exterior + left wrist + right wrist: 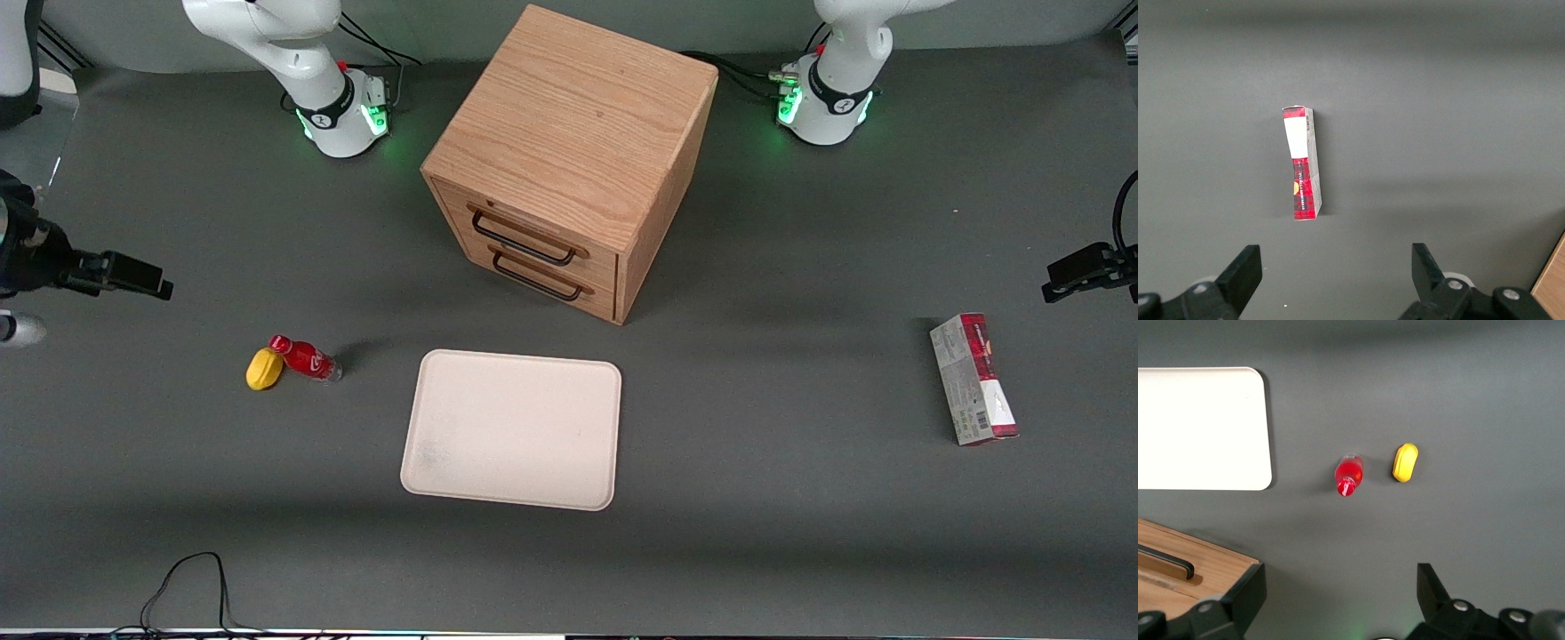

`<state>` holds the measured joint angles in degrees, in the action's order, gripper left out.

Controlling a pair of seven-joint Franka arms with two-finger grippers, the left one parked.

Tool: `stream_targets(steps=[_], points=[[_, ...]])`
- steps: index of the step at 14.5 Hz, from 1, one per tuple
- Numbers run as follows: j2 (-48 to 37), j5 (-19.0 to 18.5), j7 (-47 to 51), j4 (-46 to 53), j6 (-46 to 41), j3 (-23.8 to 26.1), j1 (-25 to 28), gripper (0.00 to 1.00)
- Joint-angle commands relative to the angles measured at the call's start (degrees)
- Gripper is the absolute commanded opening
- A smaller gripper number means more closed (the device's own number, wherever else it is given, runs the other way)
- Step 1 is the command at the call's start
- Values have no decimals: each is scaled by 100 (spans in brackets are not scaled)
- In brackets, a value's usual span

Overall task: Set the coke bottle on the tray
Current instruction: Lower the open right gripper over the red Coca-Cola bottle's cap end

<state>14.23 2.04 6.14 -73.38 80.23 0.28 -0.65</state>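
Claw (1338, 593) hangs open above the table; coke bottle (305, 357) shows white script, apart from tray (512, 429).

Soft, even light falls from overhead, leaving the dark grey matte surface (178, 444) dim and free of glare. The wooden two-drawer cabinet (569, 160) casts a broad, faint shadow toward the parked arm's end. The small red coke bottle (305, 358) throws a short soft shadow toward the cabinet. The pale cream-pink flat tray (1198, 427) looks washed out, nearly white, in the right wrist view. There the black claw (1341, 603), spread wide, shows slightly soft at close range. Green lamps glow on the white arm bases (342, 120).
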Motion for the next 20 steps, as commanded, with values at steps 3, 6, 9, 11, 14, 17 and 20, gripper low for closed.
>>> stream_targets(steps=[3,6,9,11,14,17,20], points=[[353,-55,45,597,-315,51,-23,100],[247,-46,28,405,-315,51,-23,100],[54,-55,36,89,-105,42,12,100],[-147,-63,141,-472,403,51,38,100],[-762,-63,142,-1877,1457,51,47,100],[-1028,-63,150,-2846,2311,51,47,99],[-992,-63,159,-3444,3154,69,56,99]])
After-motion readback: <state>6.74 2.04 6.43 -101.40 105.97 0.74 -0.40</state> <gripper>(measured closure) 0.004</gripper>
